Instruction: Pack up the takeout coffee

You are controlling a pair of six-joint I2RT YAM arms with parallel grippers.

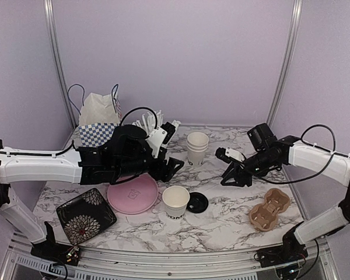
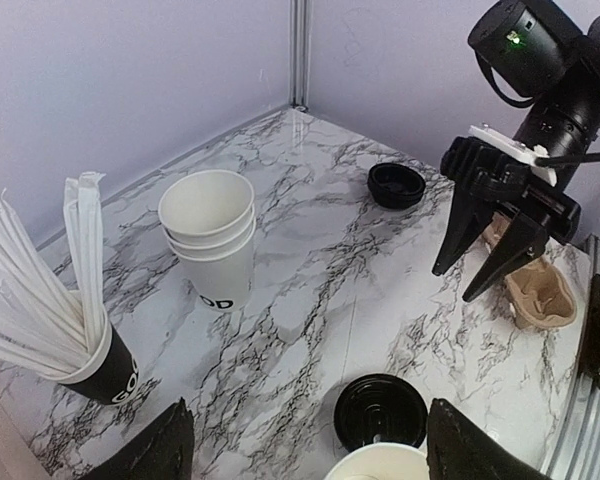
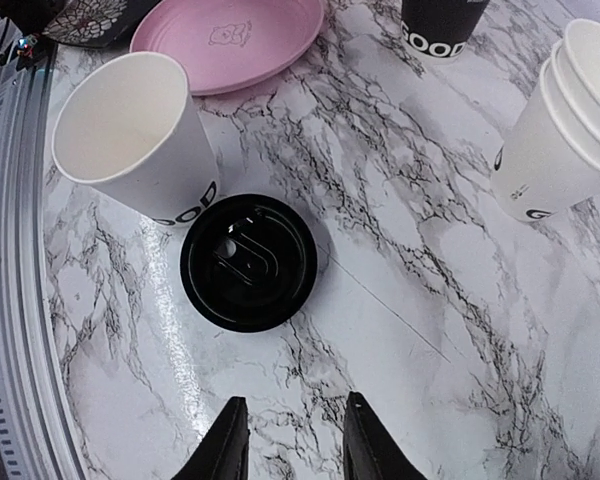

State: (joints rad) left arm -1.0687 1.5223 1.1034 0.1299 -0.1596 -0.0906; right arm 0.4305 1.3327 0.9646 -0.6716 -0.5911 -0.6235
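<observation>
Lid (image 3: 247, 262) beside lidless cup (image 3: 135, 135)

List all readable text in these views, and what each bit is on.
"GOOD", white letters: black paper cup.
"OOD", black letters, first letter turned out of view: single open white paper cup.
"G", the rest turned out of view: stack of white paper cups.
Small mark on the round pink plate: too small to read.
Round black plastic lid: no readable text.

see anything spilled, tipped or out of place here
Nothing spilled or tipped. The single white cup stands open, a black lid lying flat beside it instead of on it. A second lid lies loose farther off.
</observation>
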